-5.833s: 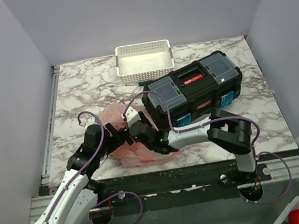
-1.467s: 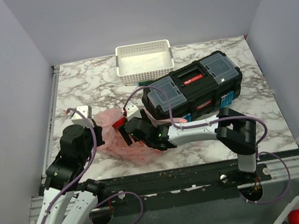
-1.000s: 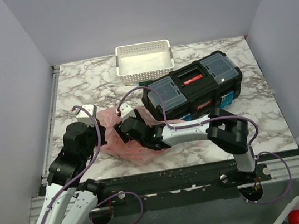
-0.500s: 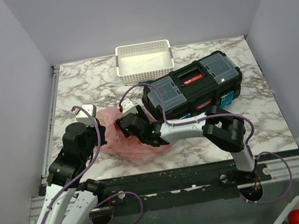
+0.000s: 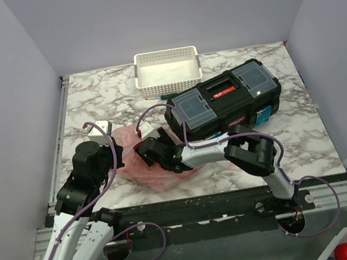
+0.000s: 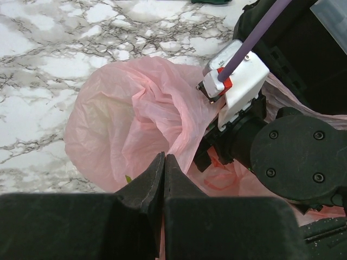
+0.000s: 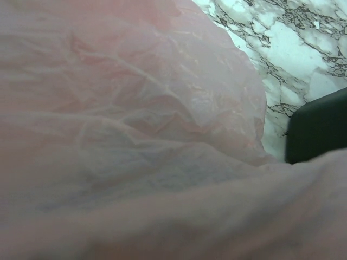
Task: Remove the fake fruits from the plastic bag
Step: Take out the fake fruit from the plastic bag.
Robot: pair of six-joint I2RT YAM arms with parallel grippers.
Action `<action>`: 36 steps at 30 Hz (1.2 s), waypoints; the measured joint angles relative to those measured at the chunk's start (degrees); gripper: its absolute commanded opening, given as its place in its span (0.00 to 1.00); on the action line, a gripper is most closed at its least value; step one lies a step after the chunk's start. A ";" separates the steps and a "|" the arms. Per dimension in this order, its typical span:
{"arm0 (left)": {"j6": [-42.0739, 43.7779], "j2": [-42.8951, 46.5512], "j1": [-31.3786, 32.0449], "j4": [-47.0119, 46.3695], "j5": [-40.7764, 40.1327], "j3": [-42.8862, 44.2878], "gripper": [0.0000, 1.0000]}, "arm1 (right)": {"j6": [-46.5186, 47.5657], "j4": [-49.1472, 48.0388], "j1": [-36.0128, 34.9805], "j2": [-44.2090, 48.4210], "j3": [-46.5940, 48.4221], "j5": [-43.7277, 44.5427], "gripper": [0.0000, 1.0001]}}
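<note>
Left gripper, jaws pressed together on a fold of the pink plastic bag, which lies on the marble table. The right arm's black wrist, trailing a purple cable, lies against the bag.

one translucent pink crinkly plastic bag near desk's front edge, one black plastic toolbox with clear lid compartments, one white perforated plastic basket at far edge, one slim green-handled tool

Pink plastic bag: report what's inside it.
The right arm shows, pushed into the pink plastic bag; its fingers are hidden. A small green bit of something is visible: crinkled plastic covers whatever lies deeper.
</note>
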State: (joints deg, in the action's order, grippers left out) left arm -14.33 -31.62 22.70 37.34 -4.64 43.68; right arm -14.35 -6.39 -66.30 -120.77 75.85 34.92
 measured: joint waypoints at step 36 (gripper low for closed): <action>0.02 -0.61 -0.26 -0.04 1.14 0.00 0.00 | -0.81 2.80 1.73 1.09 4.57 -6.64 0.79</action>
State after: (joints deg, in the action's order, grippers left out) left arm -14.31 -32.23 22.44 37.30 -3.51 43.68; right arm -15.16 -3.60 -64.58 -119.68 80.42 28.27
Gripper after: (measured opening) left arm 0.003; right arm 0.820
